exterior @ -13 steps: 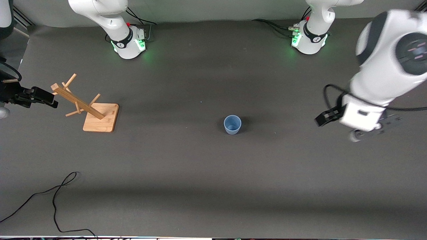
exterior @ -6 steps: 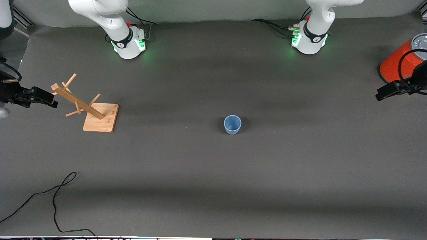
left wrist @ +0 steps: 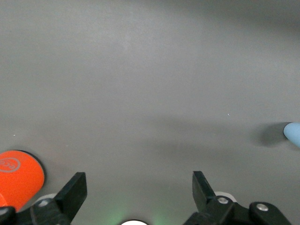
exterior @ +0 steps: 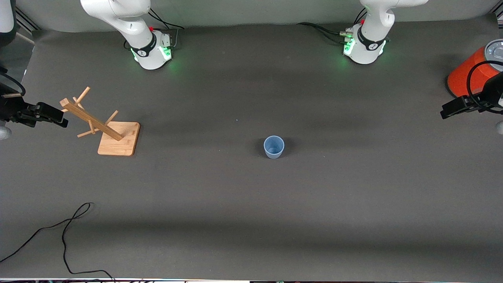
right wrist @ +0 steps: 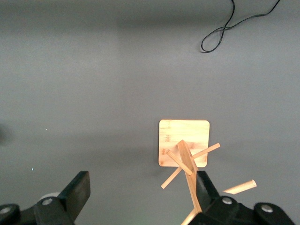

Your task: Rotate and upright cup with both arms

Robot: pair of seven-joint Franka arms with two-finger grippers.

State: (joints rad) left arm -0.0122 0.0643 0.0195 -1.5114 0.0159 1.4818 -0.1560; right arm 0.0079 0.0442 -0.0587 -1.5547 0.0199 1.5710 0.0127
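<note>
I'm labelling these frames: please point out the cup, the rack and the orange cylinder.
cup [exterior: 274,146]: front view, on its open mouth.
rack [exterior: 118,144]: front view, on its flat wooden base.
orange cylinder [exterior: 463,76]: front view, on its orange side wall.

Cup [exterior: 274,146] upright mid-table. Rack [exterior: 103,122] toward right arm's end. Cylinder [exterior: 469,74] at left arm's end, farther from front camera than cup. Cable [exterior: 65,236] nearest front camera, toward right arm's end.
</note>
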